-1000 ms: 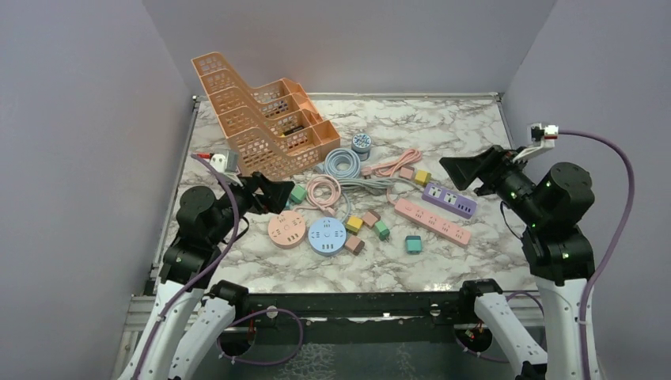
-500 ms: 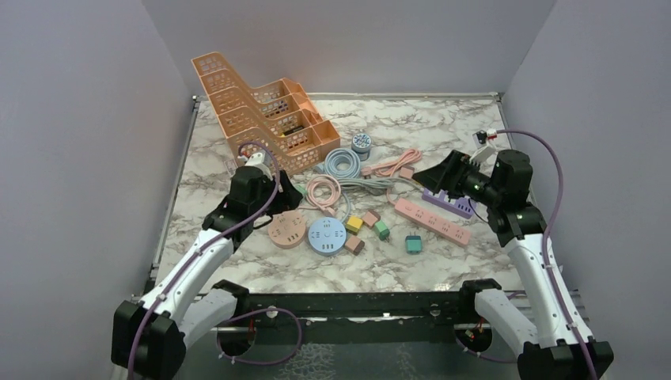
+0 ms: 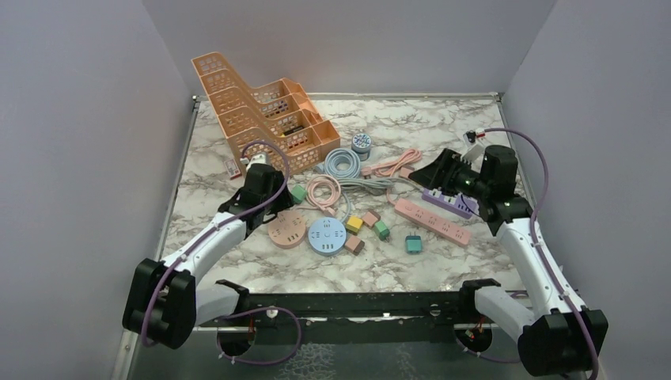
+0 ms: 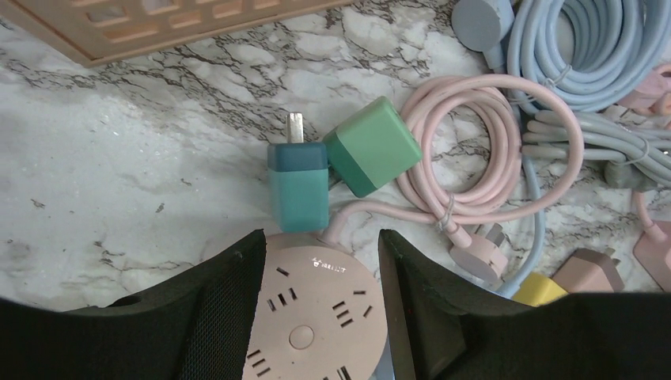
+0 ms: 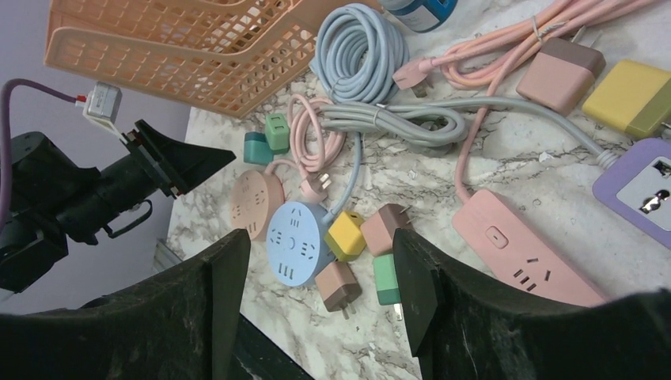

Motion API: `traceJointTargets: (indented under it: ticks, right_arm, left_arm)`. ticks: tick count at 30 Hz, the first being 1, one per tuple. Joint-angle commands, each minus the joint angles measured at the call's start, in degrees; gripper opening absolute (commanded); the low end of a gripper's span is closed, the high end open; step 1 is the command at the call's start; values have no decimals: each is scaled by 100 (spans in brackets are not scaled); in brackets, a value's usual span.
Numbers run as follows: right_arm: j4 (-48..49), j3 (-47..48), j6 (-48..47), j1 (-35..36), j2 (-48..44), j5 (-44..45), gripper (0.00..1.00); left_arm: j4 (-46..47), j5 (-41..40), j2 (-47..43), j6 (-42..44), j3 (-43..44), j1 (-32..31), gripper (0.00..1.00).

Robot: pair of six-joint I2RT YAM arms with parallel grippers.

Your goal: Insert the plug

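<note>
My left gripper [image 4: 320, 245] is open and hangs low over the table. A pink round socket hub [image 4: 316, 317] lies below and between its fingers. Just beyond it lie a teal plug [image 4: 298, 186], prongs pointing away, and a green cube plug [image 4: 372, 146]. My right gripper [image 5: 320, 261] is open and empty in the air above the purple power strip [image 3: 449, 199]. A pink power strip [image 3: 433, 221], a blue round hub [image 3: 326, 235] and several small loose plugs, one of them yellow [image 3: 354, 224], lie mid-table.
An orange tiered basket rack [image 3: 261, 119] stands at the back left. Coiled cables, light blue [image 3: 342, 162] and pink [image 4: 490, 142], lie behind the hubs. Another teal plug [image 3: 413, 244] sits alone toward the front. Grey walls close in the table.
Both arms have unfolded and reached forward and down over the table. The left gripper has come down by the pink hub. Both sets of jaws have narrowed, the left more.
</note>
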Motion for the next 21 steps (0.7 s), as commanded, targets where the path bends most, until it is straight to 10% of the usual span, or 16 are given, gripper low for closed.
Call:
traceJointTargets:
  ticks: [1, 21]
  right_arm:
    - [593, -71, 28, 29, 86, 142, 66]
    - [726, 193, -312, 38, -68, 1250, 61]
  left_arm:
    - [512, -518, 147, 259, 9, -15, 57]
    - [1061, -1138, 1548, 178, 291, -45, 37]
